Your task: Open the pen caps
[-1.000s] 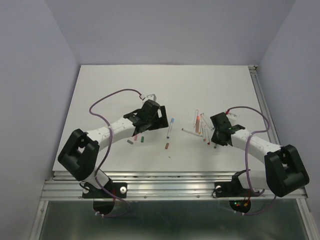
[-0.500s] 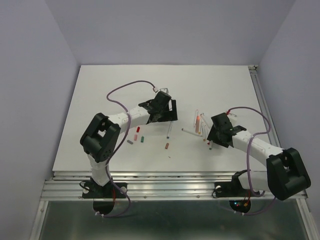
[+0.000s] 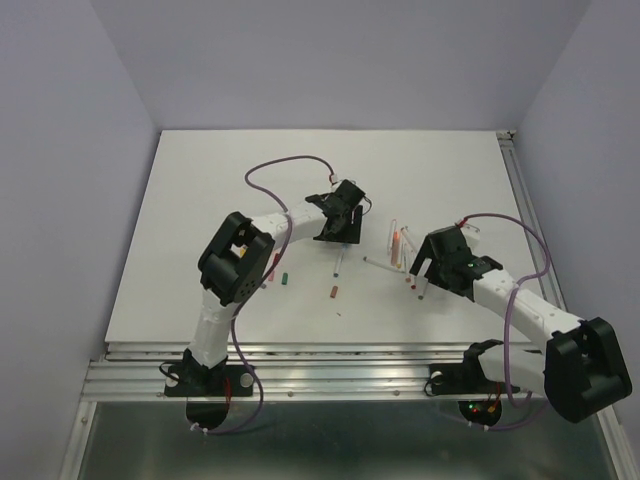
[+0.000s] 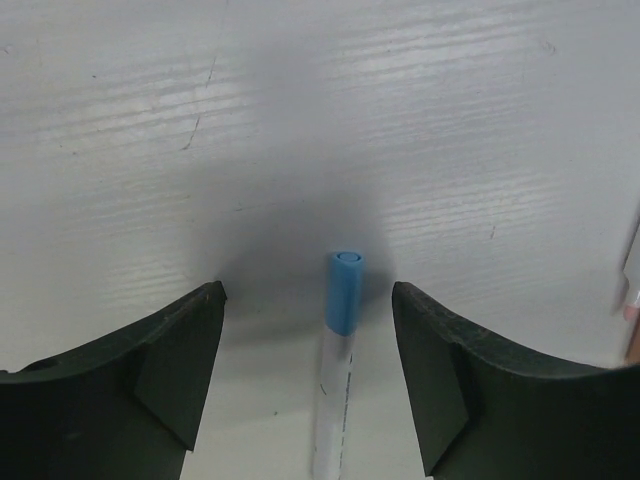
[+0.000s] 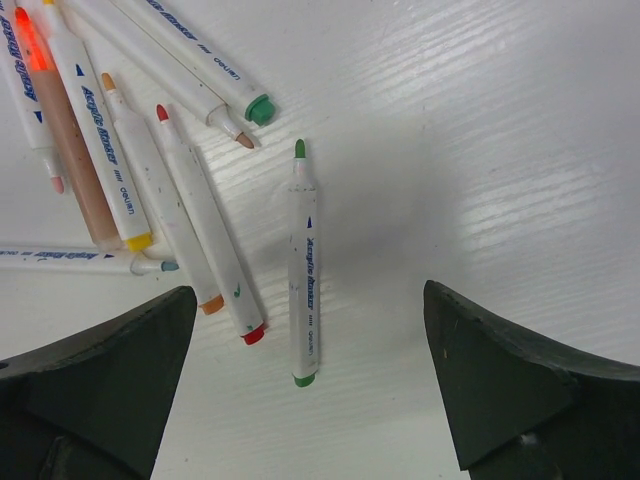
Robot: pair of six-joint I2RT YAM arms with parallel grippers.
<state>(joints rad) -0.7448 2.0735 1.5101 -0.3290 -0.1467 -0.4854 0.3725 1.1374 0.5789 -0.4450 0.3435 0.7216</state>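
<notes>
One released: right gripper (image 5: 308, 295) wide, empty, over uncapped green pen (image 5: 304, 250) | left gripper (image 4: 308, 300) arrived, open, straddling blue cap (image 4: 346, 290), likely next.

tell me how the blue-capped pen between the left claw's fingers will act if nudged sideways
The blue-capped pen is a slim round cylinder lying flat on the white table, so it would probably roll. It looks like thin stiff plastic, likely light and unbending. The open left claw straddles it without touching, so uneven closing might spin it away.
</notes>
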